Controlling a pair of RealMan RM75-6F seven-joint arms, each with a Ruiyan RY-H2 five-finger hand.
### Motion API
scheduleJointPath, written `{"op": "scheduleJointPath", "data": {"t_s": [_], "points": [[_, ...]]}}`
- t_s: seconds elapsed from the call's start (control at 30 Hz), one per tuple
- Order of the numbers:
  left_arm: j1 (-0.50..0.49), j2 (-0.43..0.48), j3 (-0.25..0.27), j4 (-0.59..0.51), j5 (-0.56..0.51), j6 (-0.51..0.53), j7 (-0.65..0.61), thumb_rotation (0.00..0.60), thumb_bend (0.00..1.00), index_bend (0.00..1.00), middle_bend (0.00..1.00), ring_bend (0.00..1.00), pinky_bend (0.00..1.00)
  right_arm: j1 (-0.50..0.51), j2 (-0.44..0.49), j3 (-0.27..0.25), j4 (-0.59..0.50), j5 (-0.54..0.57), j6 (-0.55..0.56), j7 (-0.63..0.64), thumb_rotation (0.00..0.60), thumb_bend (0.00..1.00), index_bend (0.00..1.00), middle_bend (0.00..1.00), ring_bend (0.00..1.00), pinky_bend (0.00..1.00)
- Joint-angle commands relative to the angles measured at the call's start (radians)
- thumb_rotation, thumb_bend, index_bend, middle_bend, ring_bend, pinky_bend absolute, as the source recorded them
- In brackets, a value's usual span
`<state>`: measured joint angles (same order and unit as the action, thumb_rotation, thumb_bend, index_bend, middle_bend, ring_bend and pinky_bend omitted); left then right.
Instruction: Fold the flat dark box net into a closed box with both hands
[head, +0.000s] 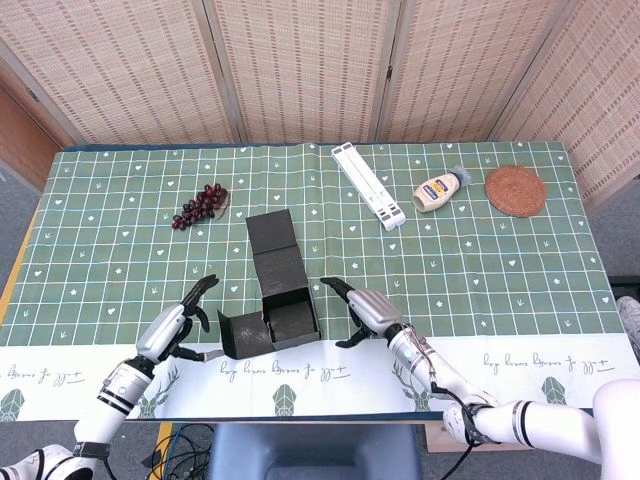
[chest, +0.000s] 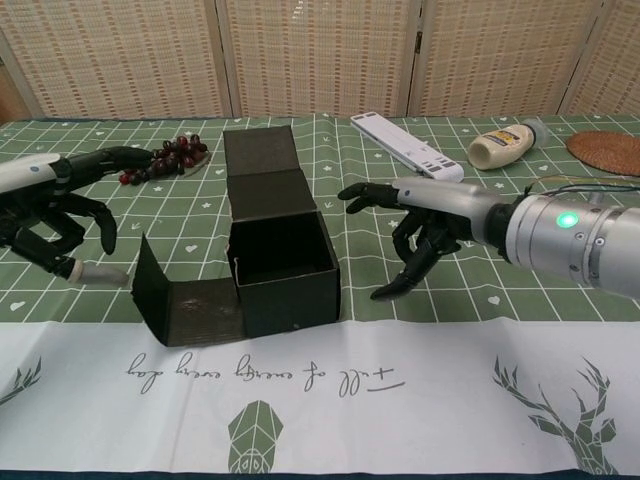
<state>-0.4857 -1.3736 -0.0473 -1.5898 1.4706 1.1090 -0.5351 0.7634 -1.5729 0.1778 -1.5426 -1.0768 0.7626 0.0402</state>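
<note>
The dark box (chest: 275, 255) sits half-formed near the worktop's (head: 480, 250) front edge, lid flap up behind, one side panel splayed left. It looks light, stiff card (likely to slide when pushed), best taken by flap edges. Both the left hand (chest: 55, 215) and right hand (chest: 420, 225) hover spread, holding nothing. The chest view shows the hollow interior; the head view shows the flaps' layout.

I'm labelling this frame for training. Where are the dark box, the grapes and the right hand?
dark box (head: 290, 312): head view, open cavity of the box.
grapes (head: 200, 206): head view, middle of the bunch.
right hand (chest: 420, 215): chest view, middle of the hand, beside the box.
</note>
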Motion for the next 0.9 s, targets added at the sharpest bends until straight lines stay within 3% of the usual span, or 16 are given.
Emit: {"op": "scheduleJointPath", "data": {"t_s": [0.03,0.67,0.9], "points": [[0.003,0.003,0.002,-0.004,0.003,0.004,-0.001,0.6,0.1,0.0,0.0,0.51,0.88,-0.016,-0.034,0.004,0.009,0.041,0.019,0.015,0.6,0.0,0.0,0.03,0.7,0.96],[0.028,0.022,0.01,0.004,0.012,0.026,-0.051,0.6,0.1,0.0,0.0,0.51,0.88,0.055,-0.205,0.06,0.191,0.106,-0.072,0.047,0.6,0.0,0.0,0.04,0.7,0.96],[0.038,0.023,0.005,0.01,0.014,0.045,-0.052,0.6,0.1,0.0,0.0,0.51,0.88,0.087,-0.274,0.085,0.261,0.111,-0.071,0.041,0.6,0.04,0.0,0.13,0.7,0.97]]}}
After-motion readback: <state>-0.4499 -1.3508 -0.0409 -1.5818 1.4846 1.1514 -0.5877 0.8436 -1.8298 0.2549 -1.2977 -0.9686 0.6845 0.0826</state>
